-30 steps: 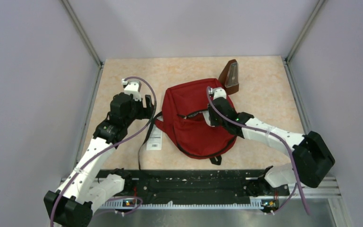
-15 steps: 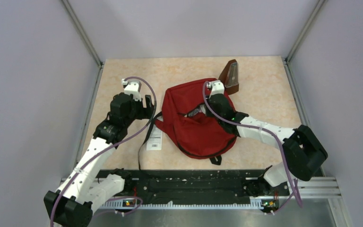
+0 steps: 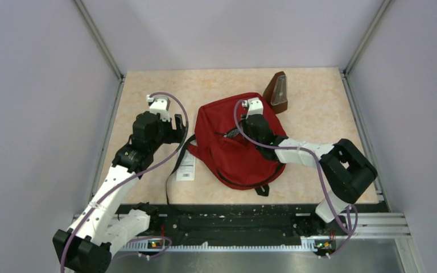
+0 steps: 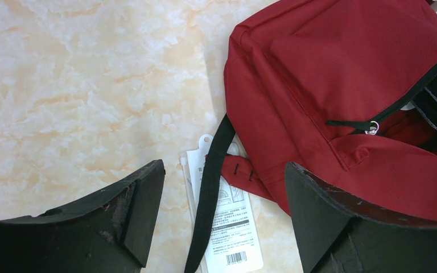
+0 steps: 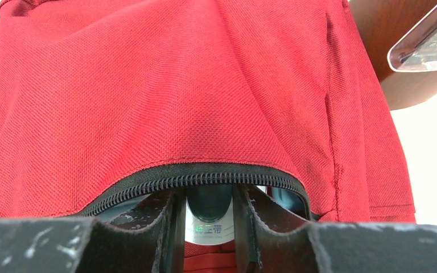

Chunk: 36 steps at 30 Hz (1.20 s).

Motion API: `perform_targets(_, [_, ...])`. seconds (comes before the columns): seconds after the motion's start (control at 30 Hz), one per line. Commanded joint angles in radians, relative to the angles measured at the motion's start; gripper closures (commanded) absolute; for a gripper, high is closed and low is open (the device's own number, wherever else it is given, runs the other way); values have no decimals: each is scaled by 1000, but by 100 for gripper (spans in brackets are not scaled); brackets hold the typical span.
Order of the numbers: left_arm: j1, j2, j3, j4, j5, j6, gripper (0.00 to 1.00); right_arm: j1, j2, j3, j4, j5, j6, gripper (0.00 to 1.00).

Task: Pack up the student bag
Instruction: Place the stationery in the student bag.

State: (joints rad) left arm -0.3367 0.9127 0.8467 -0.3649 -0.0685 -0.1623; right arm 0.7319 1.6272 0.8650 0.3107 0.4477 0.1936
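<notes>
Folding tighter at the elbow, the right arm has carried the right gripper a little leftward over the last second, and red cloth has bunched up around it; the left arm has not shifted.

The student bag lies flat at the middle of the table, its black top handle toward the near edge. The right gripper sits low on the bag's far half, at a black zipper that stands parted in a shallow arch. In the right wrist view its two dark fingers are drawn in close on a small item with a white label and a dark top, held just under the zipper's teeth. What the item is cannot be told. Red fabric fills most of that view above the zipper.

A brown pyramid-shaped metronome stands upright just beside the bag's far right corner; whether it touches the cloth cannot be told.

To the left of the bag, the left gripper hovers above the bare marbled tabletop with its jaws spread wide and nothing between them. The left wrist view looks down past those jaws onto the bag's left edge, where a black strap trails toward the near side and crosses a white printed tag lying flat on the table. A small metal zipper pull shows at the end of the open zipper line.
</notes>
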Motion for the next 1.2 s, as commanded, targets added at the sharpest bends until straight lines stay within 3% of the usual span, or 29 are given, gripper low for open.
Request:
perform_targets(0.0, [2,3,-5,47,1,0,18,-8,-51,35,-1,-10,11,69])
perform_targets(0.1, [3,3,-6,47,3,0,18,-7,-122,20,-81,-44,25,45])
perform_targets(0.33, [2,2,-6,48,8,-2,18,-6,-372,-76,-291,-154,96,25])
perform_targets(0.6, [1,20,-5,20,1,-46,19,59,-603,-139,-416,-251,209,23])
perform_targets(0.77, [-11,24,-76,20,120,-244,24,141,-639,-161,-399,-210,264,23])
perform_targets(0.97, [-102,-10,-308,151,63,-441,31,197,-611,-196,-333,-229,295,23])
perform_targets(1.1, [-266,34,-351,139,-114,-495,30,205,-609,-203,-319,-242,289,23])
perform_targets(1.17, [-283,65,-354,116,-145,-517,30,205,-617,-209,-317,-241,287,23])
